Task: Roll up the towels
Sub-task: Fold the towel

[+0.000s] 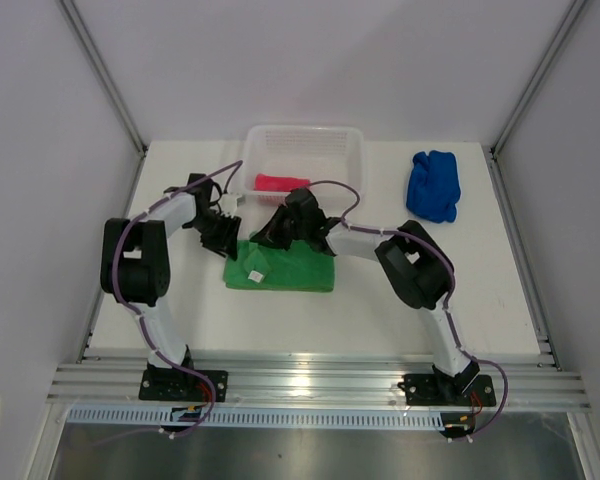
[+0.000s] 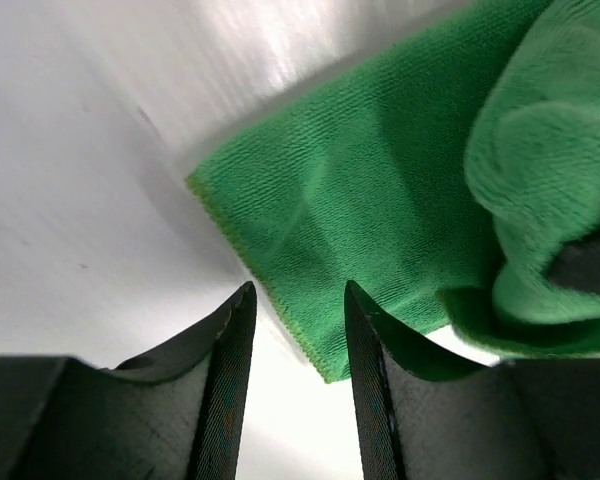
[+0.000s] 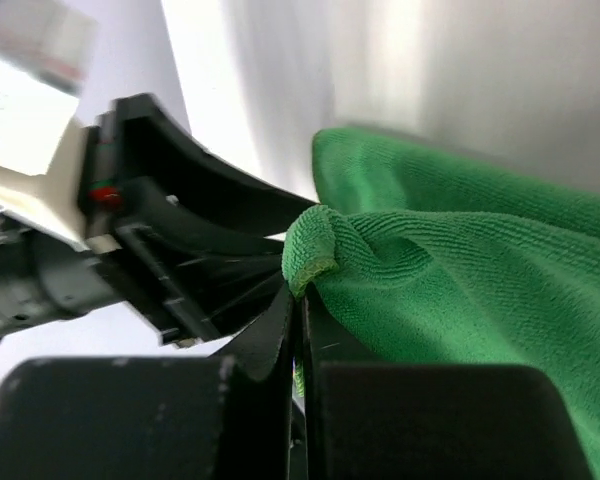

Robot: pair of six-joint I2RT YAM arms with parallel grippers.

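Top external: pink towel [image 1: 282, 182] looks rolled, in basket [image 1: 352, 140]; green towel [image 1: 290, 270] begun, right jaws pinching fold, left jaws parted, empty; blue towel [image 1: 435, 185] untouched.

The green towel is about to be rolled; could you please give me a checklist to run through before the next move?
1. Right claw shut on the green towel: ok.
2. Left claw gripping it too: not ok, open over the towel's edge.
3. Green towel lying flat: not ok, puckered at the right claw.
4. Pink towel inside the basket, out of the way: ok.
5. Blue towel apart from both arms: ok.
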